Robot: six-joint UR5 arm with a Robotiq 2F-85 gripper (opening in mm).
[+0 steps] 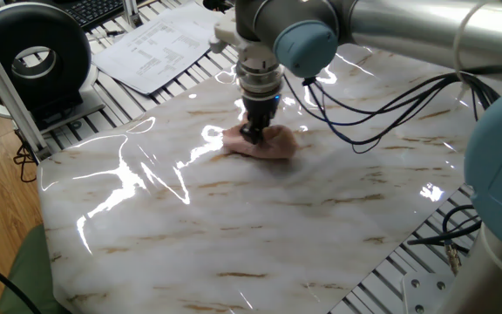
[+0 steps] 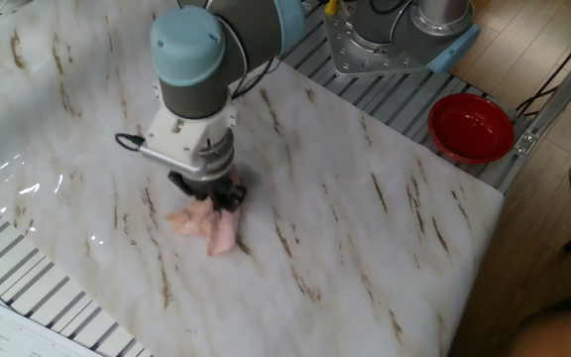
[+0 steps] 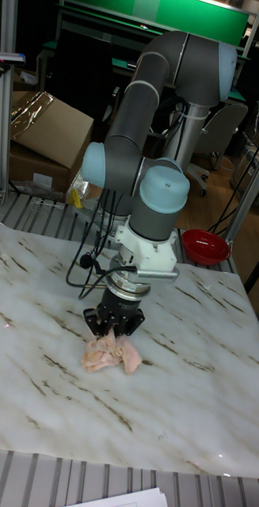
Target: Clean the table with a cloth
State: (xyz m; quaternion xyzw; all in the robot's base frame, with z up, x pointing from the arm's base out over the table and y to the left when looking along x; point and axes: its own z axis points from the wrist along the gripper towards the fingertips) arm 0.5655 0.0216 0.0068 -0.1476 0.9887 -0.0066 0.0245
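The pale-pink fluffy cloth (image 1: 262,146) (image 2: 209,225) (image 3: 109,353) lies bunched on the white marble-patterned table (image 1: 260,235) (image 2: 365,238) (image 3: 192,372), near its middle. My gripper (image 1: 253,136) (image 2: 209,198) (image 3: 113,326) points straight down and is shut on the cloth's top, pressing it against the table. The fingertips are buried in the fabric. No stain shows beside the cloth.
A red bowl (image 2: 471,126) (image 3: 206,246) sits past the table's far corner near the arm's base. Printed paper sheets (image 1: 164,44) and a black round device (image 1: 33,57) lie on the ribbed metal frame beyond the table. Cables (image 1: 382,113) trail from the arm.
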